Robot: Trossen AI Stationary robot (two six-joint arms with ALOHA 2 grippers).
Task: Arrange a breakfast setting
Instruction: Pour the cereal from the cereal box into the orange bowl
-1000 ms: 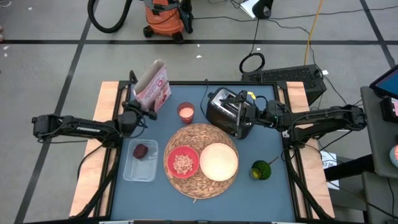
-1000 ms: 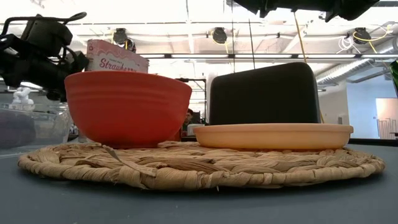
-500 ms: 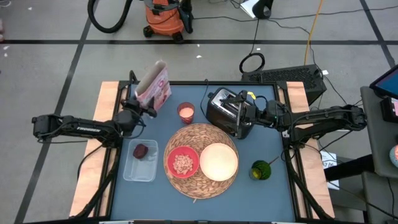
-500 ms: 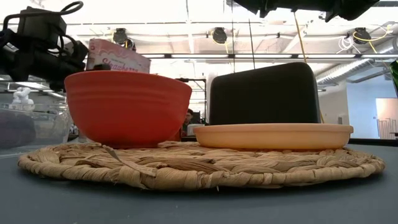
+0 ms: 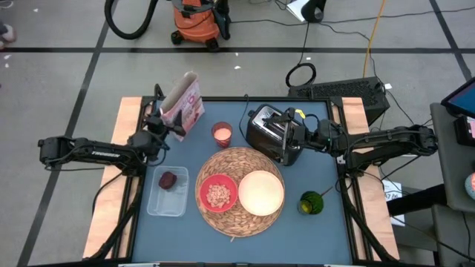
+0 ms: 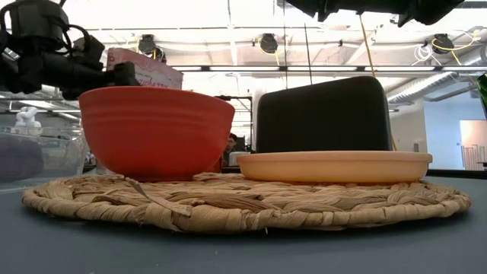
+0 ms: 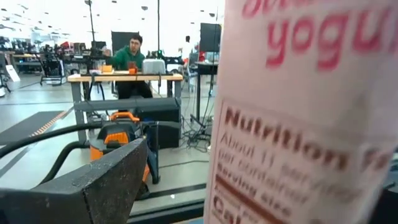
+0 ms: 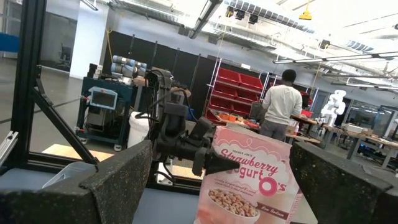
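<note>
Left gripper (image 5: 165, 126): fingers spread wide, apparently empty, beside cereal box (image 5: 183, 104) at far left. Right gripper (image 5: 291, 133): wide open over toaster (image 5: 272, 136). Red bowl (image 5: 217, 194), plate (image 5: 260, 192) on straw mat (image 5: 234, 222).

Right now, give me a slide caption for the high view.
Open left gripper beside cereal box; right gripper over toaster; red bowl and plate on mat.

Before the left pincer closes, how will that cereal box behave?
The cereal box is tall, narrow and standing upright, so it probably tips easily. Its thin cardboard likely flexes under squeeze. The open left pincer sits beside it.
</note>
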